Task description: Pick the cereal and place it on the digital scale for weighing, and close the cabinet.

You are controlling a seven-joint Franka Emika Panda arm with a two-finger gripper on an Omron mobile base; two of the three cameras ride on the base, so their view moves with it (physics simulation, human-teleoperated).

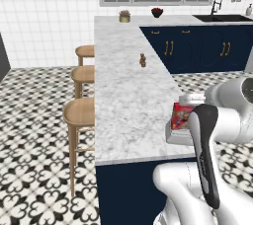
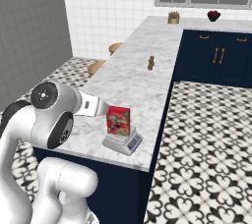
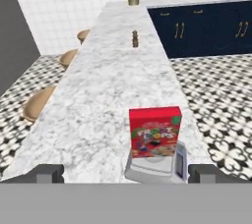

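Observation:
The cereal (image 3: 155, 130), a small red box with cartoon print, stands upright on the digital scale (image 3: 152, 169), a low light-grey platform near the marble counter's right edge. The cereal (image 2: 118, 120) and the scale (image 2: 123, 143) also show from the right base, and the cereal (image 1: 183, 115) shows from the left base beside the arm. My gripper (image 3: 130, 174) is open just behind the box. One dark fingertip sits on each side of it, clear of it, and nothing is held. The cabinet is out of view.
A small brown grinder (image 3: 135, 39) stands further along the counter (image 1: 128, 95). A plant pot (image 1: 124, 16) and a dark bowl (image 1: 157, 12) sit at the far end. Wooden stools (image 1: 81, 113) line the left side. Navy base cupboards and a sink (image 1: 222, 18) lie to the right.

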